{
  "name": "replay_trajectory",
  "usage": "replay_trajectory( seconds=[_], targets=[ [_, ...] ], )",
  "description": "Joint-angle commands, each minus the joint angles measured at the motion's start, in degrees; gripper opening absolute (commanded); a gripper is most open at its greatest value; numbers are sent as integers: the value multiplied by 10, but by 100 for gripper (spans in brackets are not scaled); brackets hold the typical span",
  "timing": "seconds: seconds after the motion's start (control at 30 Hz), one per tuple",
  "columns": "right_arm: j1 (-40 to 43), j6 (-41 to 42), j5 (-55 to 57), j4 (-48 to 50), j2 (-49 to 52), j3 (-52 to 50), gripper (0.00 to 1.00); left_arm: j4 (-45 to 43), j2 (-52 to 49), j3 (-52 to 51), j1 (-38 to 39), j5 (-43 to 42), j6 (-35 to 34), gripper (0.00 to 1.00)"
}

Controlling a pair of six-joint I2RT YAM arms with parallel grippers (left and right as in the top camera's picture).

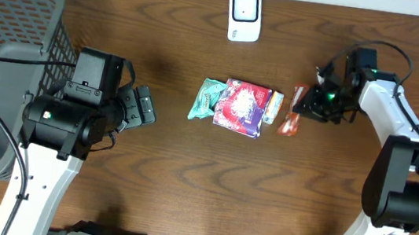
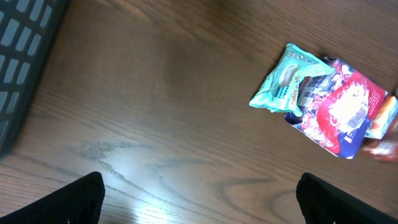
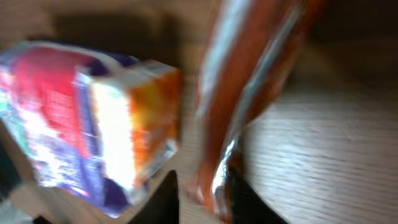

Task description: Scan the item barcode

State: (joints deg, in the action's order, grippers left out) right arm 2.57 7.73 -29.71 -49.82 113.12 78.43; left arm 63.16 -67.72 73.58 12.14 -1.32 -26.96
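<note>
From above, the wooden table [image 1: 186,186] runs wide and bare across its near half, with the grey basket [image 1: 17,1] filling the far-left corner and the white scanner [image 1: 245,15] standing alone by the far edge. The left gripper [image 1: 145,109] hangs just off the basket's rim, jaws spread wide and empty, with open wood between it and the pile. In the middle lie a teal packet [image 1: 207,100], a red and purple packet [image 1: 242,107] and a small orange box [image 1: 274,107], all touching. The orange sachet [image 1: 291,119] sits just beside the box on its right side, and the right gripper [image 1: 311,104] is down at its middle. The left wrist camera shows both fingertips [image 2: 84,199] at the bottom corners, bare wood between them, with the teal packet up and to the right. The blurred right wrist camera shows the sachet between two dark fingers [image 3: 163,202], set narrow; I cannot tell whether they pinch it.
</note>
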Motion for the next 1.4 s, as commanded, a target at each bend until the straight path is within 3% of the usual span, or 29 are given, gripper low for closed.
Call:
replay_trajectory(
  seconds=[0.0, 0.13, 0.27, 0.33, 0.5, 0.7, 1.0, 1.13, 1.2, 1.27, 1.37],
  targets=[
    [10, -29, 8, -12, 12, -6, 31, 3, -1, -3, -2, 5, 3, 98],
    [16, -16, 66, -50, 10, 20, 38, 3, -1, -3, -2, 5, 3, 98],
    [8, -16, 69, -123, 10, 97, 27, 3, -1, -3, -2, 5, 3, 98],
    [0, -15, 69, -131, 10, 117, 27, 3, -1, -3, -2, 5, 3, 98],
    [-12, 14, 72, -98, 11, 126, 46, 3, -1, -3, -2, 5, 3, 98],
    [-10, 80, 74, -45, 18, 97, 55, 3, -1, -3, -2, 5, 3, 98],
    [-6, 94, 61, 3, 62, 50, 59, 3, -1, -3, -2, 5, 3, 98],
    [-6, 94, 26, 12, 106, 50, 50, 3, -1, -3, -2, 5, 3, 98],
    [-6, 94, 22, 19, 119, 50, 38, 3, -1, -3, -2, 5, 3, 98],
    [-6, 94, 22, 23, 127, 50, 16, 3, -1, -3, -2, 5, 3, 98],
    [-5, 94, 24, 24, 122, 54, 2, 3, -1, -3, -2, 5, 3, 98]
  ],
)
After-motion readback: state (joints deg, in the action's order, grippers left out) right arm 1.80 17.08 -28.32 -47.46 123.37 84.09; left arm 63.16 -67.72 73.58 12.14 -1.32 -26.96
